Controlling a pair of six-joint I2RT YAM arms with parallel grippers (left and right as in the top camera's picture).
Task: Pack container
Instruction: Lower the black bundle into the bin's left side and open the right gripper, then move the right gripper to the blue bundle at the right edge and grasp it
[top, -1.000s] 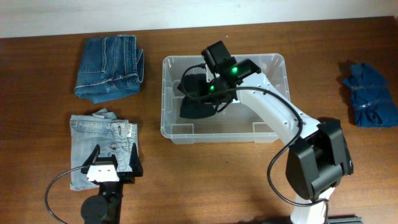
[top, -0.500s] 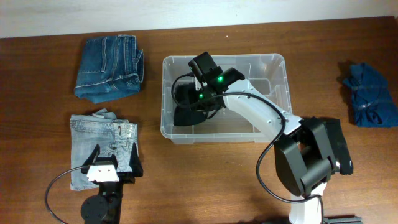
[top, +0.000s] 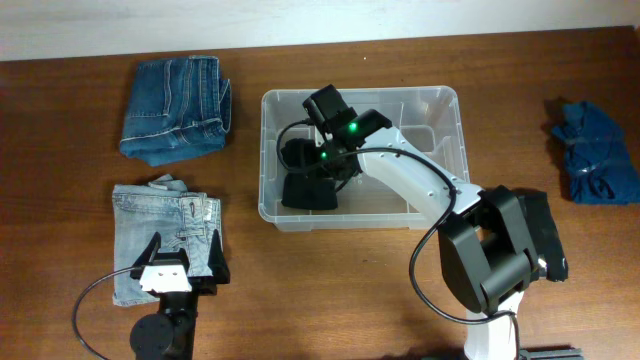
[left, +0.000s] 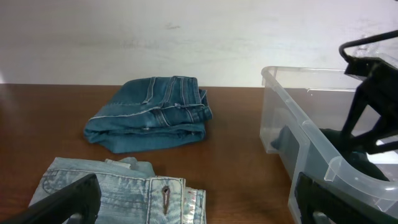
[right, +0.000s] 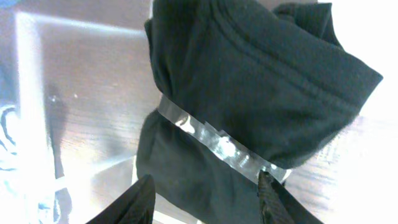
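Note:
The clear plastic container (top: 447, 97) stands at the table's middle; its wall also shows in the left wrist view (left: 309, 134). A black folded garment (top: 308, 190) lies in its left half. My right gripper (top: 318, 162) reaches into the container just above the garment. In the right wrist view its fingers (right: 202, 190) are partly open, one on each side of the black garment (right: 249, 81), which rests on the bin floor. My left gripper (top: 181, 262) is open and empty, well above the light blue jeans (top: 150, 215) at the front left (left: 112, 183).
Folded dark blue jeans (top: 175, 95) lie at the back left, also in the left wrist view (left: 152, 112). A crumpled blue garment (top: 592, 150) lies at the far right. The right arm's base (top: 526, 354) stands in front of the container.
My right gripper moved left and down inside the container with the black garment. The garment now lies against the left front of the bin floor. The left arm has not moved.

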